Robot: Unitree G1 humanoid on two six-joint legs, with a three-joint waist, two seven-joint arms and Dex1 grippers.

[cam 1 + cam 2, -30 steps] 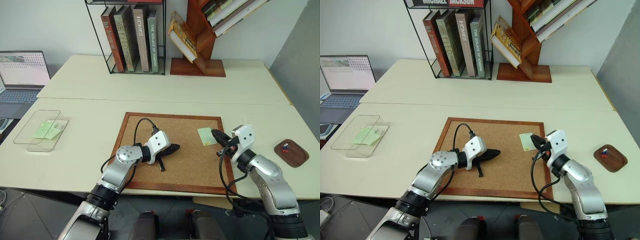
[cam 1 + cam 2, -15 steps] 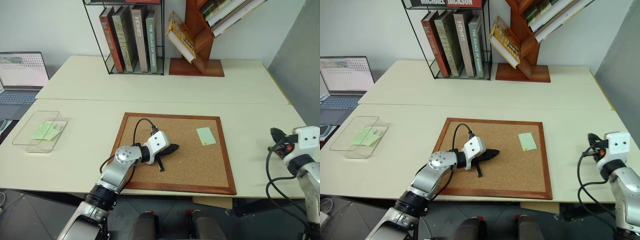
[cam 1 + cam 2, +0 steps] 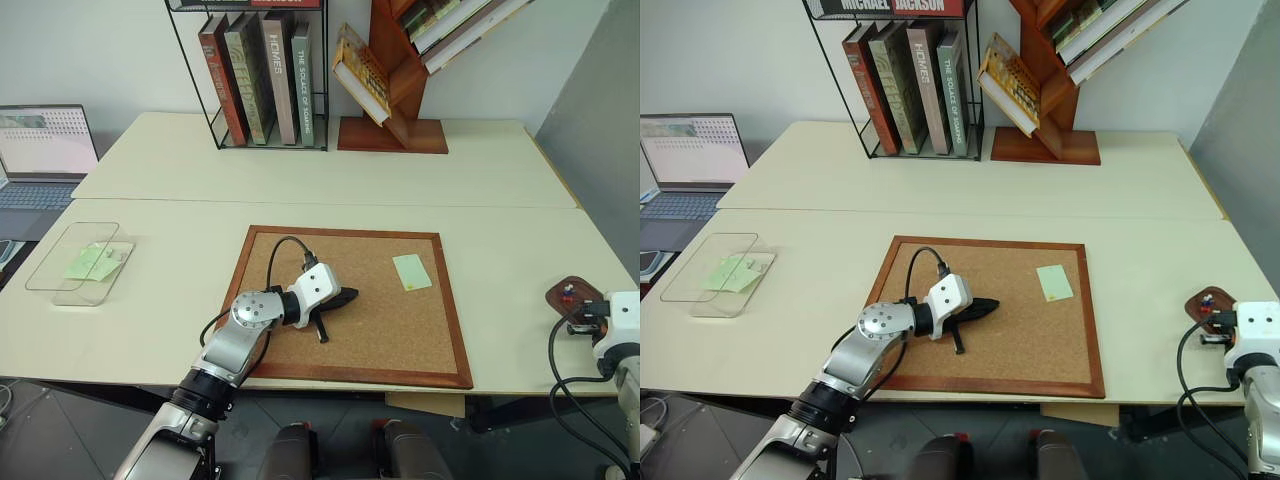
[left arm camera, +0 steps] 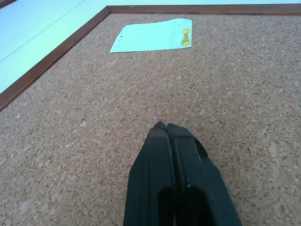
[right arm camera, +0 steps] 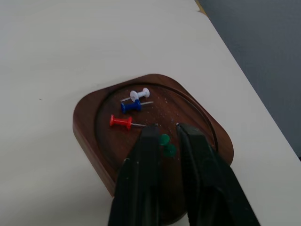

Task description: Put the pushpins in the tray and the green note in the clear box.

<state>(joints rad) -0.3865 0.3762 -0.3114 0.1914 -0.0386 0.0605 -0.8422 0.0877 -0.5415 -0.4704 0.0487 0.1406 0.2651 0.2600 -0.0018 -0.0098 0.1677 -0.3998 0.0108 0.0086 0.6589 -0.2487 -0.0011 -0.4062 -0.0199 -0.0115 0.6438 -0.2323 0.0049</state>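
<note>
Pin going into the tray, note waiting on the cork board

Far left, the clear box (image 3: pixel 70 262) is sitting on the table with lime slips inside; the left gripper (image 4: pixel 167 128), fingers pressed together and holding nothing, is resting on the cork board (image 3: pixel 300 350), likely to stay clear; the green note (image 3: pixel 411 271) is lying further along it, a yellow pin (image 4: pixel 186 36) through one end; at the right edge the right gripper (image 5: pixel 165 132) is hanging over the tray (image 5: pixel 87 117), jaws slightly apart around a green pushpin (image 5: pixel 165 143), beside red, blue and white pushpins (image 5: pixel 129 107)
</note>
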